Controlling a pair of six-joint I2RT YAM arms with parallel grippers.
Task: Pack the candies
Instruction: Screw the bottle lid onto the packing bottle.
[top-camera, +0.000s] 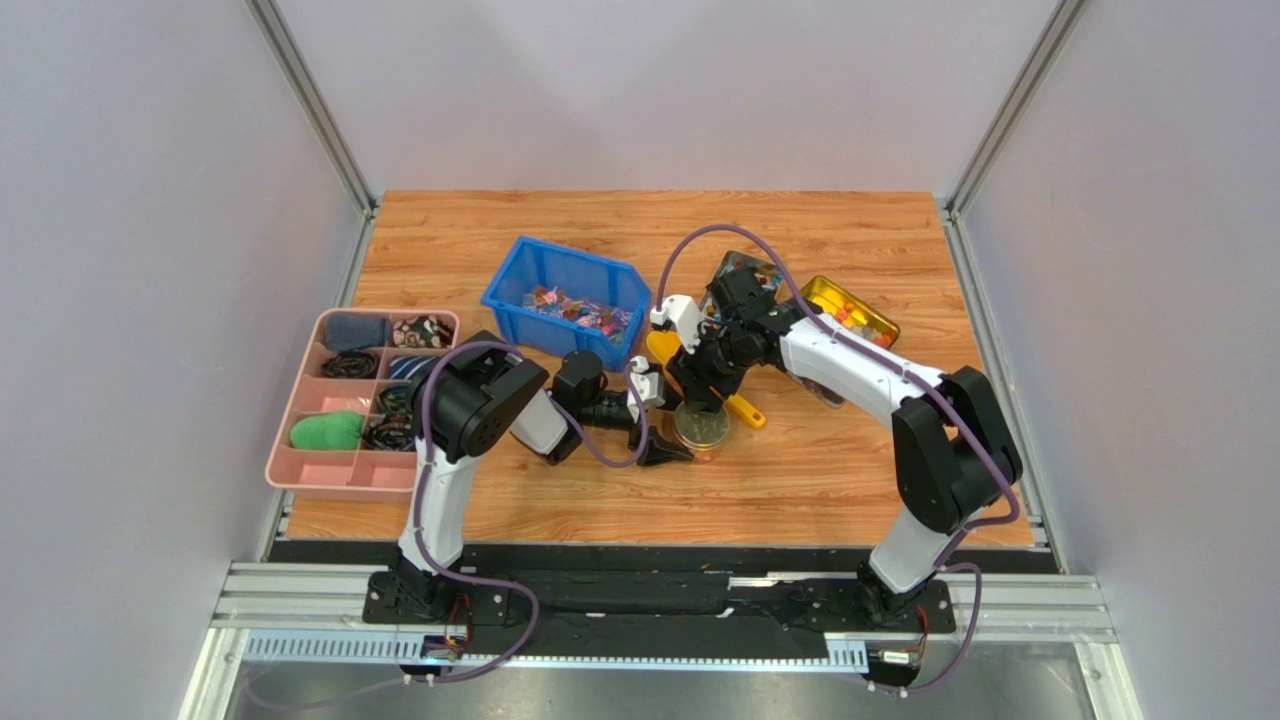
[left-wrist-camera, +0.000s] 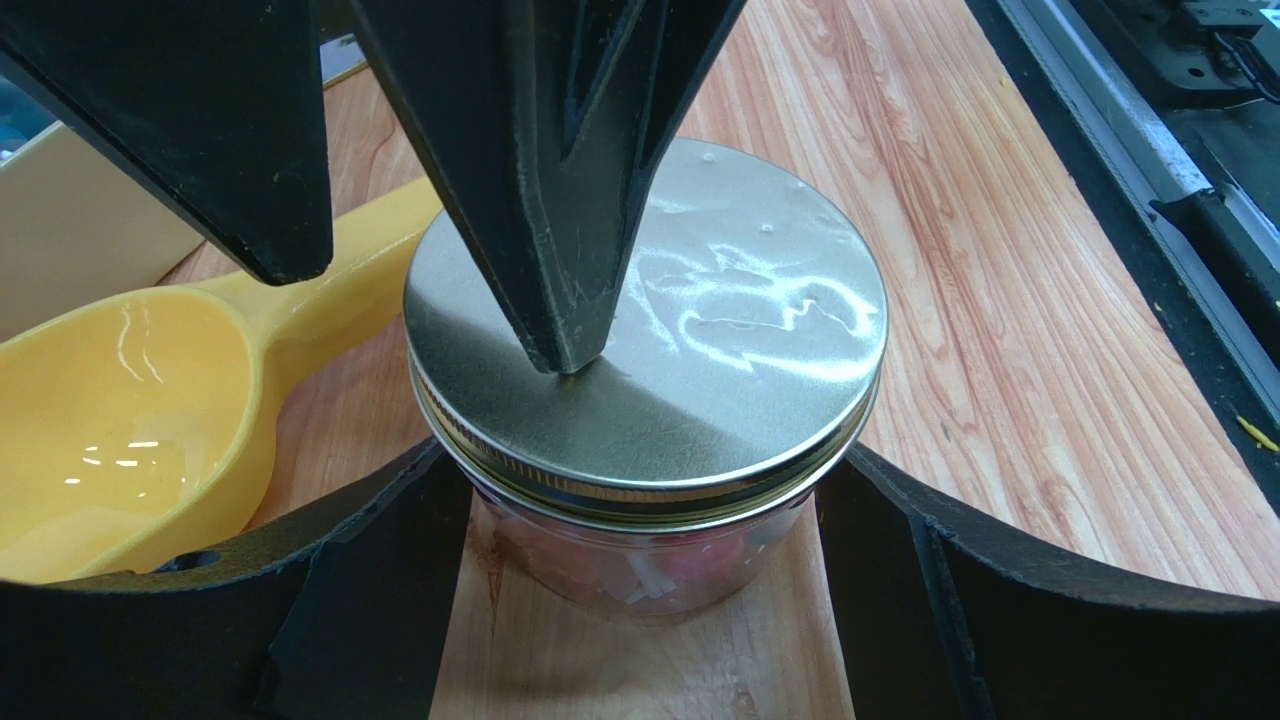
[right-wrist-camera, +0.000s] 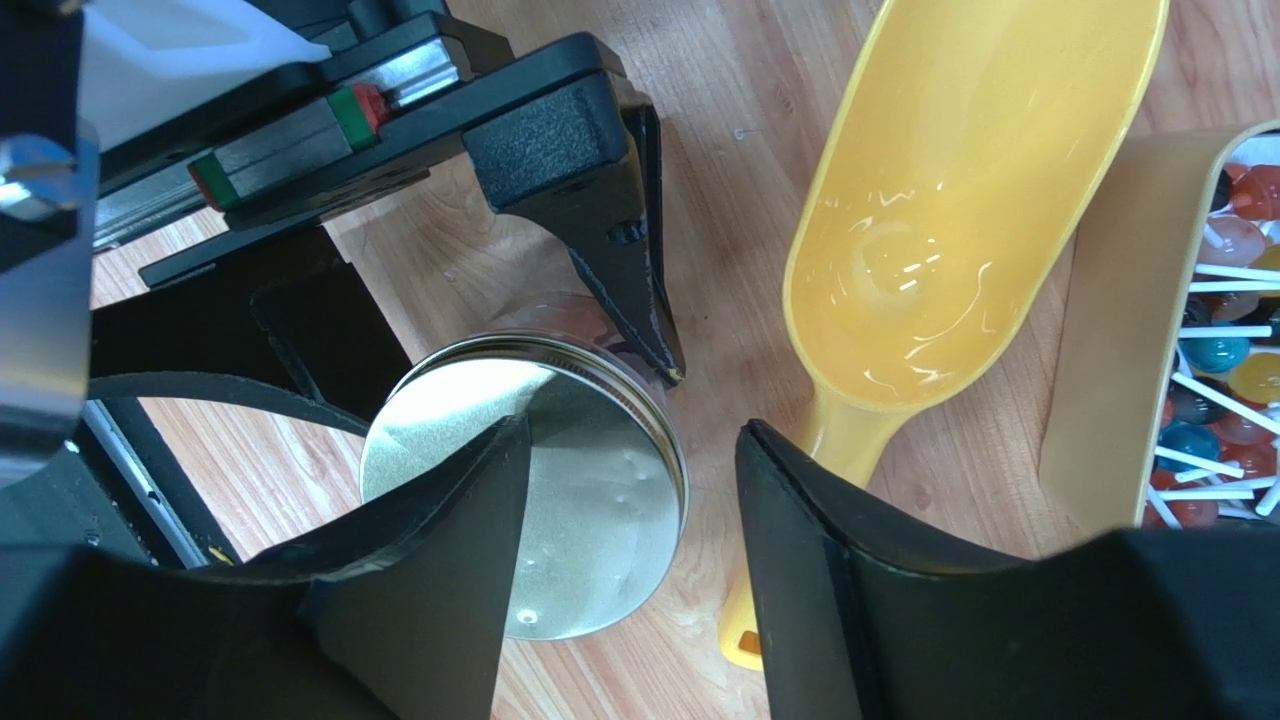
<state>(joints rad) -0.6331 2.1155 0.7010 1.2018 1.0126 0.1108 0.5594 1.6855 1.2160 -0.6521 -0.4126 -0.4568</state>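
A small glass jar (top-camera: 700, 429) with a silver lid (left-wrist-camera: 721, 345) stands on the wooden table, and pinkish candies (left-wrist-camera: 661, 563) show through its glass. My left gripper (left-wrist-camera: 639, 458) is shut on the jar, one finger against each side below the lid. My right gripper (right-wrist-camera: 634, 432) hovers open above it. One of its fingers (left-wrist-camera: 564, 338) rests its tip on the lid's middle, while the other hangs past the jar's edge over the scoop's handle. More candies (top-camera: 568, 311) lie in the blue bin (top-camera: 519, 285). The yellow scoop (right-wrist-camera: 932, 240) lies empty beside the jar.
A pink divided tray (top-camera: 301, 435) with dark bands and a green lump sits at the table's left edge. A tan box (right-wrist-camera: 1120, 345) of lollipops stands right of the scoop. A black rail (left-wrist-camera: 1172, 180) runs along the table's near edge.
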